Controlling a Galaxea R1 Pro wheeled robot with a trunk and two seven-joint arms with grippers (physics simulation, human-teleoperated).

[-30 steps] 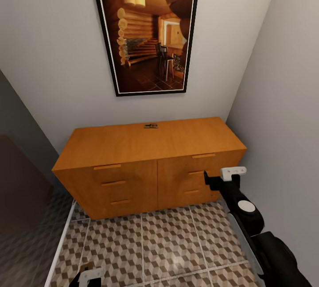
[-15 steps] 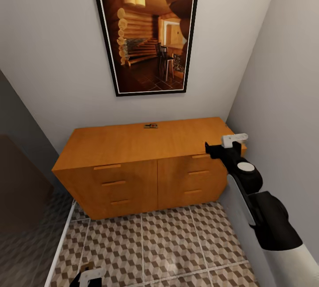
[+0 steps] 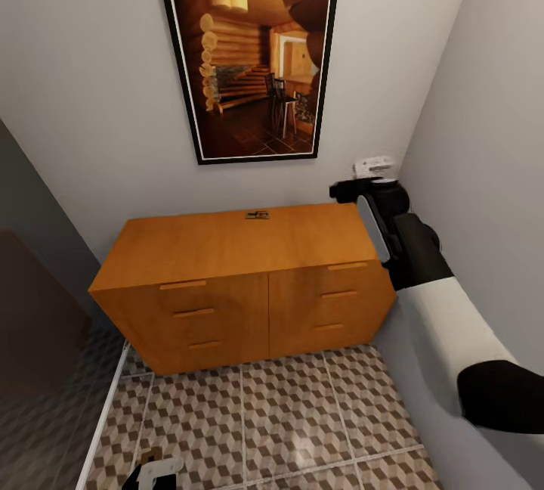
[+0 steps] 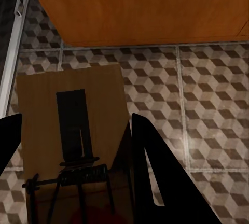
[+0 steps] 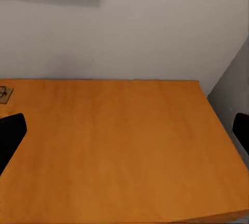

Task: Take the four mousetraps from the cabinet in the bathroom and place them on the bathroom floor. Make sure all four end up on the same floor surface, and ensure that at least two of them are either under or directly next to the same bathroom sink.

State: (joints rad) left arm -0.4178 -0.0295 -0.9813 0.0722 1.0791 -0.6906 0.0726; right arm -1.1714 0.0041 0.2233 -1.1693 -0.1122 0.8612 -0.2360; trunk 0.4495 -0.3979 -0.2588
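We see the wide orange-brown wooden cabinet (image 3: 249, 278) against the grey wall, below a dark-framed picture (image 3: 249, 51). One small tan mousetrap with dark wire (image 3: 257, 215) lies on the cabinet's top, near its back edge. Our right pincer (image 5: 124, 130) hovers above the right end of that top, its fingers spread wide with nothing between them. Our left pincer (image 4: 72, 146) hangs low in front of the cabinet, above the cube-patterned tiled floor (image 3: 302, 414), and it grips another flat wooden mousetrap (image 4: 72, 130) between its dark fingers.
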